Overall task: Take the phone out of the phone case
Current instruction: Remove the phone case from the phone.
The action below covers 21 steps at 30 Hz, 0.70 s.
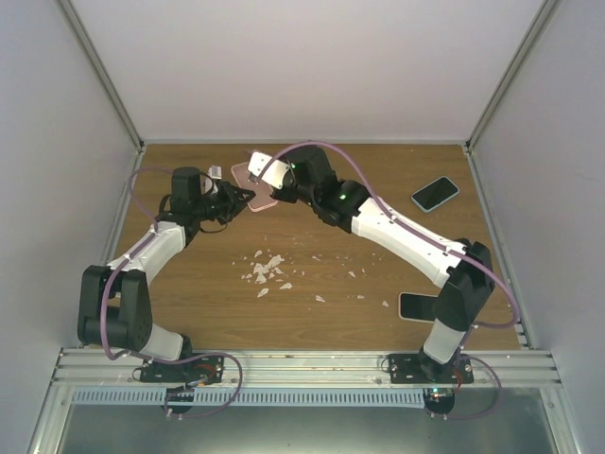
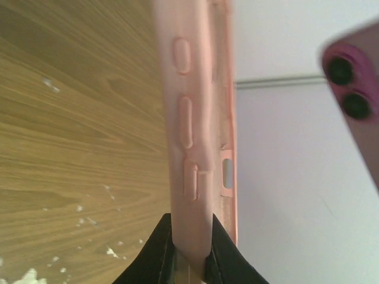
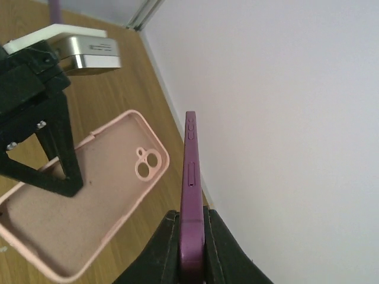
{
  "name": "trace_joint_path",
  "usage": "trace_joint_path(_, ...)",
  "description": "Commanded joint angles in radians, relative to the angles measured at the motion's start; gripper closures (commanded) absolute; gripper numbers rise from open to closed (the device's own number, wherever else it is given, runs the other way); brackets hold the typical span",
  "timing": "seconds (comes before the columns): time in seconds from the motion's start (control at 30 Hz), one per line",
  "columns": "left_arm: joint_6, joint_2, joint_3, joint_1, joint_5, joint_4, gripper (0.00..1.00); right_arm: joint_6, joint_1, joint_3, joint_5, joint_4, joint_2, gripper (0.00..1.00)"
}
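Top view: wooden table (image 1: pixel 312 303) fills middle of frame. Above it, left arm (image 1: pixel 142 255) and right arm (image 1: pixel 397 232) meet at upper centre.

Left wrist view: pink phone case (image 2: pixel 189 148) edge-on at centre, left gripper (image 2: pixel 190 251) clamped on its lower end.

Right wrist view: case cavity empty at lower left. At bottom centre, right gripper (image 3: pixel 192 251) clamped on purple phone (image 3: pixel 192 189), upright, just beside case, not touching.

Top view, smaller items: dark phone (image 1: pixel 435 193) at upper right of table, second loose phone (image 1: pixel 414 305) at right beside right arm, white scraps (image 1: pixel 267 270) at centre.
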Motion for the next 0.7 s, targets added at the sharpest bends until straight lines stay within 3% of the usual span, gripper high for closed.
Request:
trace_joint_path(0.0,0.048,0.006,0.008,0.024,-0.078,0.002,1.0,0.063,-0.021,0.051,-0.021,-0.018,-0.043,1.0)
trace_joint_path(0.3,0.157,0.044,-0.004,0.006,-0.033,0.005,1.0,0.107,-0.09,0.025,-0.04,-0.048,-0.092,0.99)
trace_joint_path(0.67,0.294,0.164,0.001,-0.114,-0.001,-0.025,1.0,0.13,-0.159,-0.038,-0.045,-0.048,-0.149,1.0)
